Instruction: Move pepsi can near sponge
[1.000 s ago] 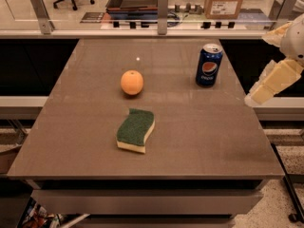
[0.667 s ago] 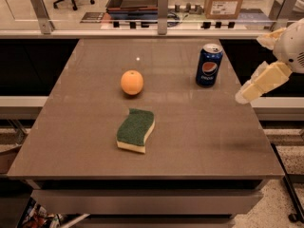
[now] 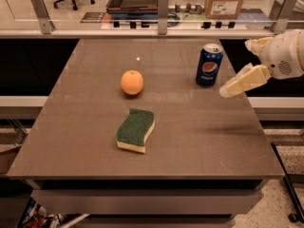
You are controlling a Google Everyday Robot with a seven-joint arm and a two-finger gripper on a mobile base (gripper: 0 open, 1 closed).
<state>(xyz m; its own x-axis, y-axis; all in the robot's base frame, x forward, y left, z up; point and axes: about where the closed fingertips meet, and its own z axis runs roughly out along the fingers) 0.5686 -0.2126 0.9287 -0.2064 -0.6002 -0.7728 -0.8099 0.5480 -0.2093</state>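
Observation:
The pepsi can (image 3: pixel 209 64), dark blue with a silver top and a round logo, stands upright at the back right of the brown table (image 3: pixel 85 127). The sponge (image 3: pixel 136 130), green on top with a pale yellow base, lies flat near the table's middle front. My gripper (image 3: pixel 228 90) comes in from the right edge, hanging above the table just right of the can and slightly nearer the front. It touches nothing and holds nothing.
A round orange fruit (image 3: pixel 132 82) sits left of the can, behind the sponge. A glass rail with metal posts (image 3: pixel 163 6) runs along the table's far edge. A cardboard box (image 3: pixel 225 0) stands beyond it.
My gripper has moved left and in over the table, closer to the pepsi can. The can, sponge and orange have not moved.

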